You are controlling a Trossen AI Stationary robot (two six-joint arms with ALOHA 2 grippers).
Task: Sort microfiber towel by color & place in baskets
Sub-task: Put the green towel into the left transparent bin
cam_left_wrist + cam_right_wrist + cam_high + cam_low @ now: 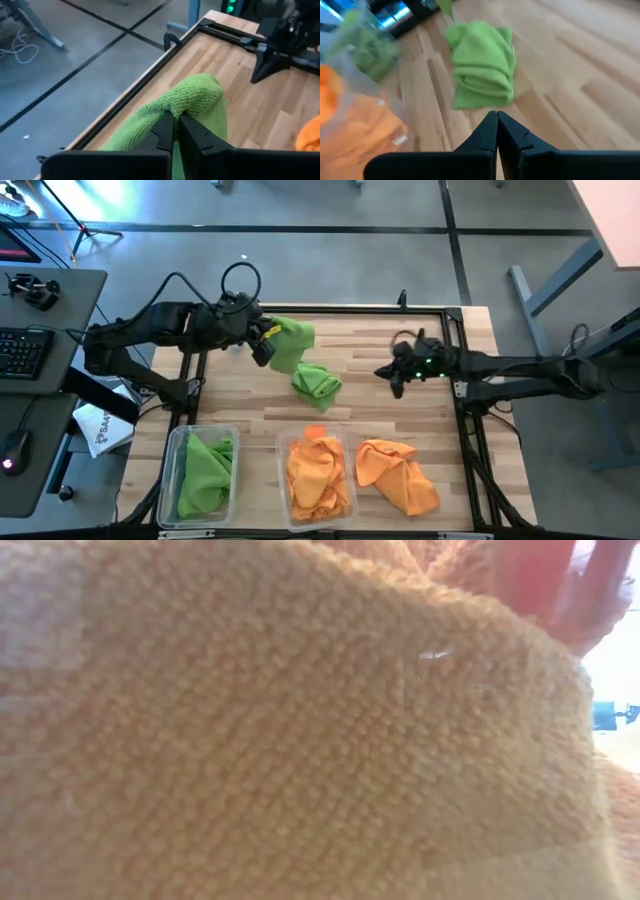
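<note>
Two grippers show, both with jaws shut. The left gripper (263,345) pinches a green towel (292,342) between its fingers (165,131); the looped, nubbly cloth bunches into a rounded peak just ahead of the jaws and drapes down on both sides of them, over the far-left part of the wooden table (370,415). The right gripper (392,376) has its two dark fingers pressed together with nothing between them, poised over bare planks.

Just ahead of the right jaws lies a second green towel (482,65), folded into a soft, thick wad with rolled edges; in the high view it sits between the two grippers, nearer the left one. Off to one side of those jaws the clear tubs appear. The left tub (178,442) is a see-through plastic rectangle with rounded corners, holding crumpled green cloth (207,473). The middle tub (282,442) holds crumpled orange cloth (318,475). A loose orange towel (397,473) lies in a rumpled heap on the wood just beside that tub, well short of the right jaws. The low view is filled by orange terry weave (290,750), pressed close.
</note>
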